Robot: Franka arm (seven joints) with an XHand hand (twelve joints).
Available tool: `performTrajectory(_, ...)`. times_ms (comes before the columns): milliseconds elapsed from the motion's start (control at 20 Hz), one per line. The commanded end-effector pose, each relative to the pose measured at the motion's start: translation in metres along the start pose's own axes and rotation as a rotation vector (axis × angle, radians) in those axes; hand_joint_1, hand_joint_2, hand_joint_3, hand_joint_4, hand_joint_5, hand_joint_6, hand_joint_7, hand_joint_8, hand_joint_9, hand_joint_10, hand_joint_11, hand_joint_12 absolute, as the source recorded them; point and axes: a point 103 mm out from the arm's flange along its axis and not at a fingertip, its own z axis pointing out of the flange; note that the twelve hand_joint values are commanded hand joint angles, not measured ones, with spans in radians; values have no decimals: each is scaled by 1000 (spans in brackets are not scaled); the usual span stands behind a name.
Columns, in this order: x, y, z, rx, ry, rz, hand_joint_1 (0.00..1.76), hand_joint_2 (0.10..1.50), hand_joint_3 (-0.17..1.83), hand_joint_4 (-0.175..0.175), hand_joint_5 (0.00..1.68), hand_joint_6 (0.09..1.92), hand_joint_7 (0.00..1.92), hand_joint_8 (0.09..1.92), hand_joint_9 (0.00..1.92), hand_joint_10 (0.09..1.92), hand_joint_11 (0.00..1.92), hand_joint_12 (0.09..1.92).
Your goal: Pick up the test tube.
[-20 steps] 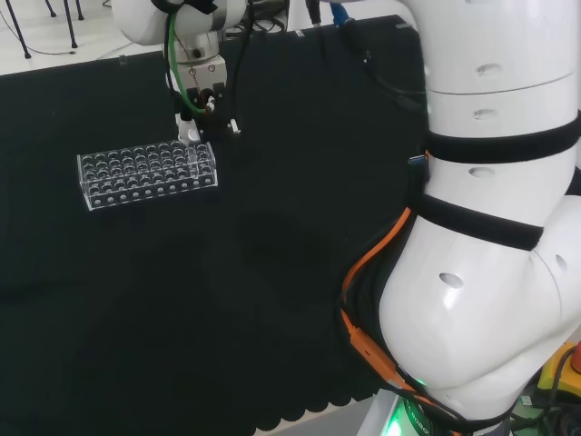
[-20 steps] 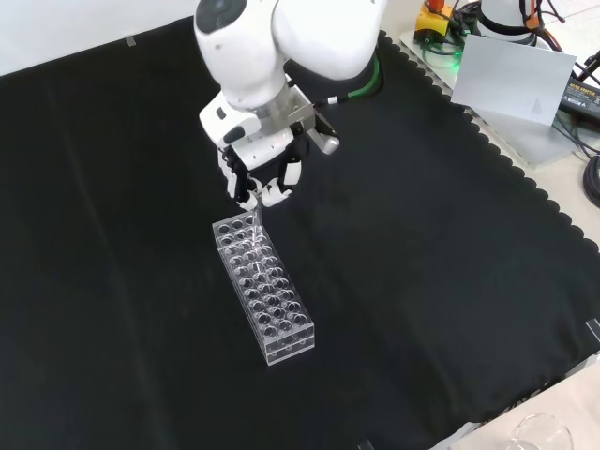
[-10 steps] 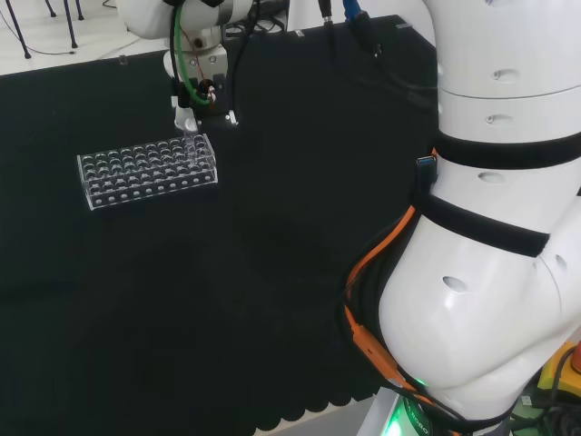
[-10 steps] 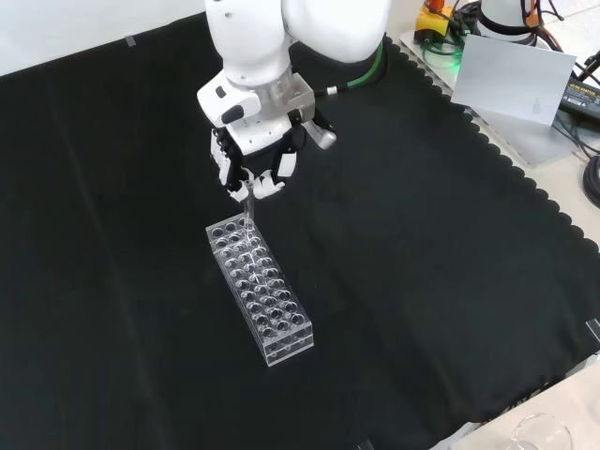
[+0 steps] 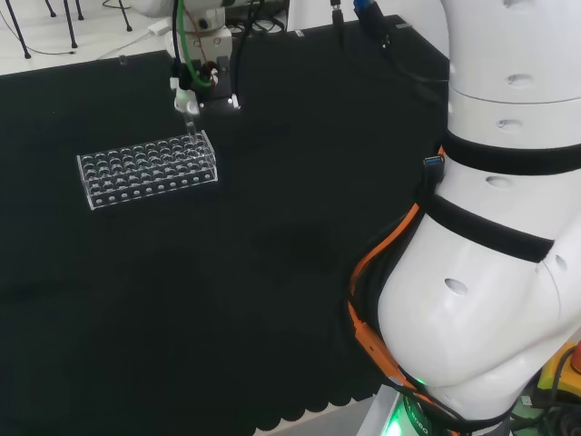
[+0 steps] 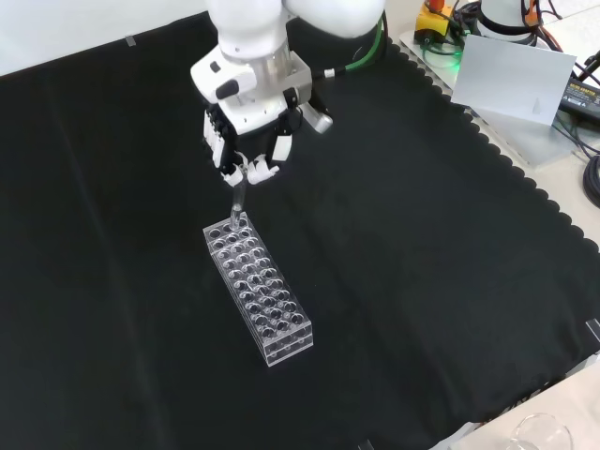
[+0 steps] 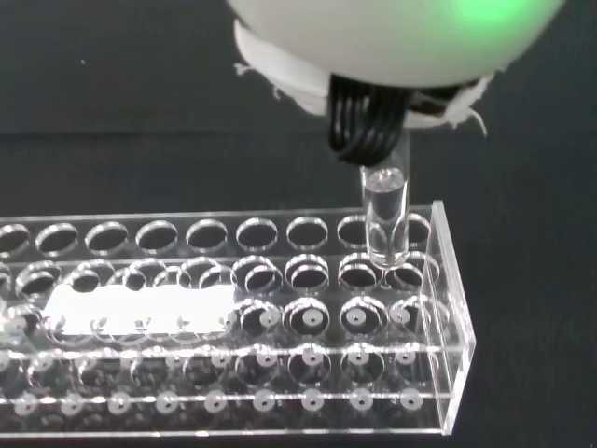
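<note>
The test tube (image 6: pixel 238 199) is pinched at its top by the curled fingers of the hand (image 6: pixel 242 155) and has been lifted over the past second, nearly clear of the far end of the clear rack (image 6: pixel 260 289). The extraction is judged almost complete.

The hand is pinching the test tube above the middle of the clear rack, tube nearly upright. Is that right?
Not the middle: the hand pinches the test tube above one end of the clear rack, the end nearest the arm in the front view. The tube is nearly upright.
</note>
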Motion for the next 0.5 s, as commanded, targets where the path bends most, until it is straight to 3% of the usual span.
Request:
performTrajectory(50, -13, -14, -42, -52, 84, 1, 1442, 498, 871, -175, 1303, 667, 1411, 664, 1291, 700, 1245, 1027)
performTrajectory(500, -28, -37, -89, -109, 129, -8, 1443, 492, 880, -175, 1307, 666, 1416, 660, 1293, 701, 1245, 1026)
